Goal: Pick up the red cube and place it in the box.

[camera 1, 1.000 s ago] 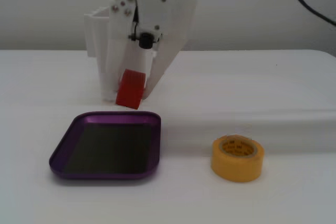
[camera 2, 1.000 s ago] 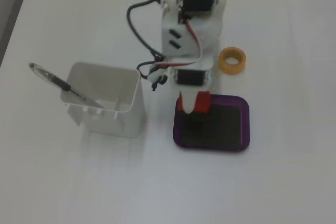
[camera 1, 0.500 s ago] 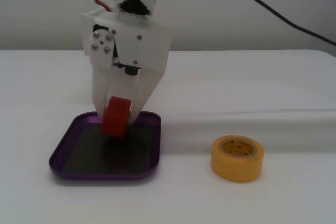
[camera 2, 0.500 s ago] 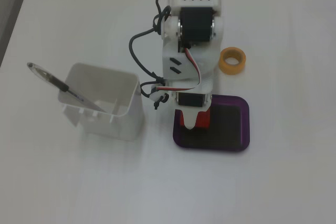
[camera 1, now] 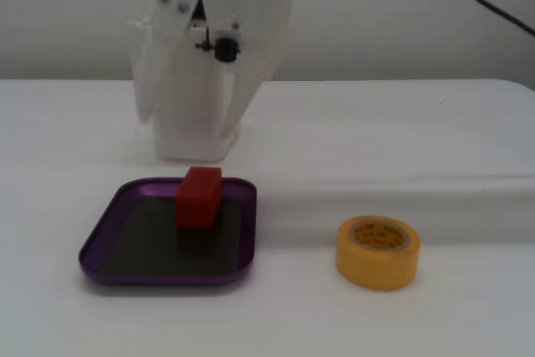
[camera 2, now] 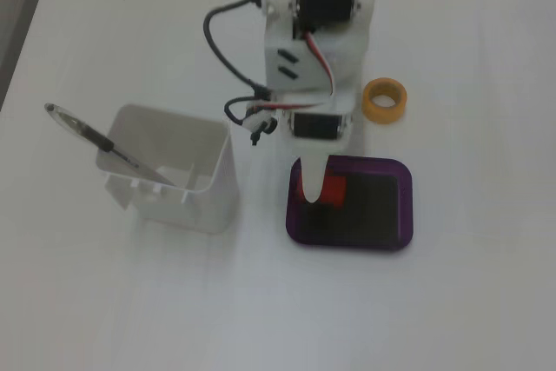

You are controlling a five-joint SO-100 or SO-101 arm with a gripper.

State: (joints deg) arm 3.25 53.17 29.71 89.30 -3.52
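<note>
The cube [camera 1: 198,197] rests inside the box [camera 1: 109,225], near its back rim, released; the fingers [camera 1: 150,89] hang spread above it, so only retreating clear seems left.

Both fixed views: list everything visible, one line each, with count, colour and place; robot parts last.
red cube: one, red, resting inside the box near its back rim
box: one, purple rim, dark bottom, on the table in front of the arm
tape roll: one, yellow, right of the box
container: one, white, left of the box
pen: one, dark, leaning in the container
table: one, white
gripper: one, white, raised above the box, holding nothing
</note>
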